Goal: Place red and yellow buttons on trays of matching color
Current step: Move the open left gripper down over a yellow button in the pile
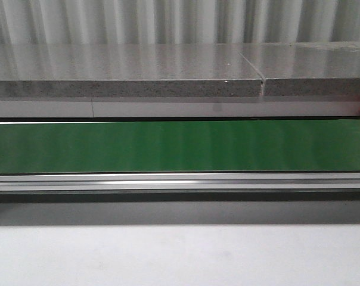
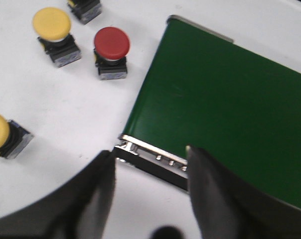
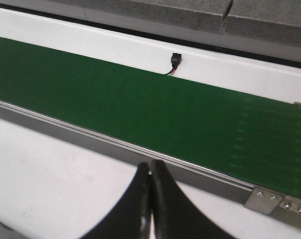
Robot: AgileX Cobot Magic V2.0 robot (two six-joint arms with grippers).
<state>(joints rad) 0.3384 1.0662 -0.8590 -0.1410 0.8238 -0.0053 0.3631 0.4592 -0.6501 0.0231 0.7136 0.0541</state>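
Left gripper (image 2: 150, 164) hangs open and empty, right gripper (image 3: 150, 172) closed on nothing, while red button (image 2: 111, 45) and yellow buttons (image 2: 52, 25) sit upper left, unsorted; no trays visible.

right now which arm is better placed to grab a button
Left. Its open gripper hangs near the red button and yellow button; the right gripper is shut, only the green belt ahead.
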